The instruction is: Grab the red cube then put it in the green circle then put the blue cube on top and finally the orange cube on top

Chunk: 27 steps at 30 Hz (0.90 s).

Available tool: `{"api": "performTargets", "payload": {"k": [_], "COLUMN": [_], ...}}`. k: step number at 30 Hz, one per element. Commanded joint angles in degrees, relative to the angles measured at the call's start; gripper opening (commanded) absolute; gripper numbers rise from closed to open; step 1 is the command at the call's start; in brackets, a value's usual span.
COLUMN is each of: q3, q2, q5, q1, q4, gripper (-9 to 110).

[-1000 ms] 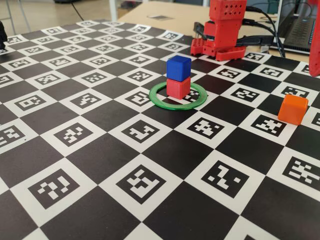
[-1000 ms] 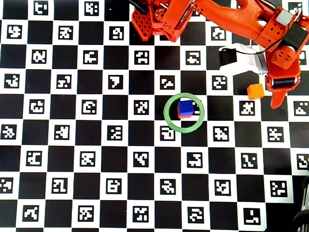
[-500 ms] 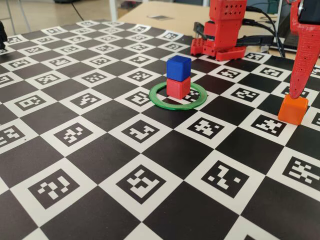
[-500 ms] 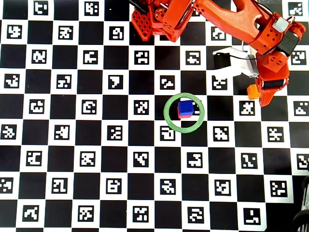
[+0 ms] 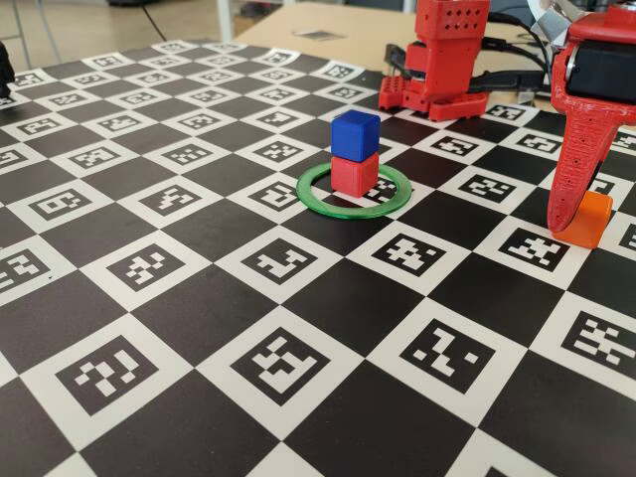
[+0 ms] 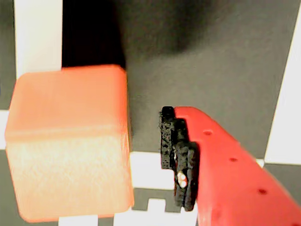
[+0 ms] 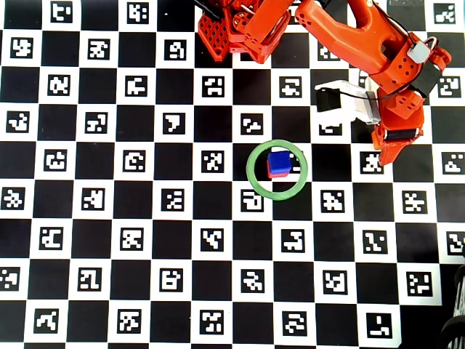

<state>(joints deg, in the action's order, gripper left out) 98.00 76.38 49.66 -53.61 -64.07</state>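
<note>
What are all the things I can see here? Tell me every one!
blue cube: one, deep blue, sits on top of the red cube.
red cube: one, red, inside the green circle, under the blue one.
green circle: one, flat green ring, lies on the board around the stack.
orange cube: one, orange, on the board at the right of the fixed view, partly behind a finger.
board: one, black and white squares with little code marks, under everything.
arm: one, red, with its base at the far edge.
hand: one, red, open, lowered around the orange cube.
</note>
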Motion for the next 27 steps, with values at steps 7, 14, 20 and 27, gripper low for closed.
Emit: {"api": "performTargets", "payload": {"k": [7, 14, 20, 27], "q3": [-0.97, -1.58, -1.85, -2.64], "q2": [-0.26, -0.62, -1.05, -1.05], "q5": [-0.53, -0.35, -0.18, 0.09], "q1": [-0.97, -1.32, -1.41, -1.41], "q4": [2.37, 2.55, 3.69, 3.69], "gripper": [36, 36, 36, 36]}}
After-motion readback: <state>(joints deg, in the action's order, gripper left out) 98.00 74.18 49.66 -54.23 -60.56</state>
